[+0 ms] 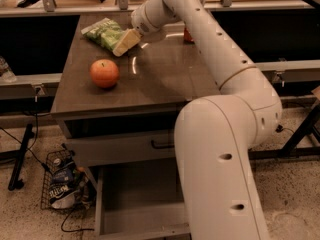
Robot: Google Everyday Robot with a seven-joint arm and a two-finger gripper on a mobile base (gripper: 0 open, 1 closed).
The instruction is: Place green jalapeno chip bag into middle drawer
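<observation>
One gripper (125, 42) at four-o'clock edge of green jalapeno chip bag (104, 32); grip state: cannot tell. Step judged: reach. Next: secure bag, carry to middle drawer (140, 196), six o'clock.

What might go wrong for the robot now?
The gripper is at the edge of the chip bag, which lies near the table's far corner; a push might slide it off. The apple sits between the bag and the open drawer below, so a low carry might knock it rolling. The arm hides part of the drawer, so the drop may miss.
</observation>
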